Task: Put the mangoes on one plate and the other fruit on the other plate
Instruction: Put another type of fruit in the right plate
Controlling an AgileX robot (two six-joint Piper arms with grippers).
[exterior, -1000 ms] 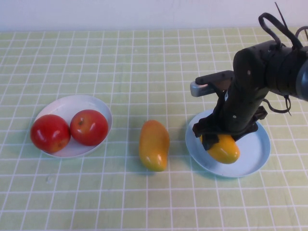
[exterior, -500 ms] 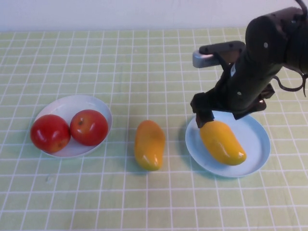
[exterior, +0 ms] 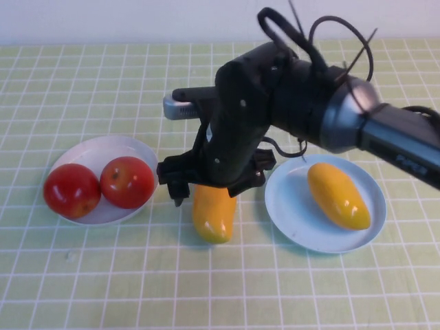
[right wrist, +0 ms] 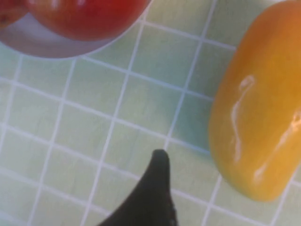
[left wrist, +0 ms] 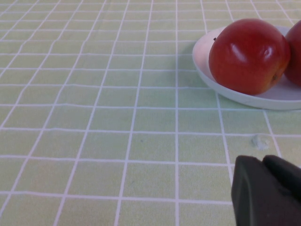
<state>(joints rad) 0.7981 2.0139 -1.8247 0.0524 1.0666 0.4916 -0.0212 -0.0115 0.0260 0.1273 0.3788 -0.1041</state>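
Mangoes number two: one (exterior: 338, 195) lies on the light blue plate (exterior: 289, 210), and the other (exterior: 212, 212) lies on the bench (exterior: 103, 275) between the two plates, apart from both. Two red apples (exterior: 71, 190) (exterior: 127, 181) sit side by side, touching, on the white plate (exterior: 137, 152), which makes two plates in all. By that count the apple half of the sorting looks finished and the mango half is halfway done; what remains, as I judge it, is to lift the loose mango and set it beside its mate on the blue plate.

Right tool (exterior: 206, 184) hangs over the far end of that loose mango with its fingers spread wide and nothing between them; in the right wrist view one dark fingertip (right wrist: 157, 162) stands beside the fruit, not touching it. Left tool (left wrist: 265, 190) is clenched on nothing, parked low over bare bench near the white plate, out of the high view.
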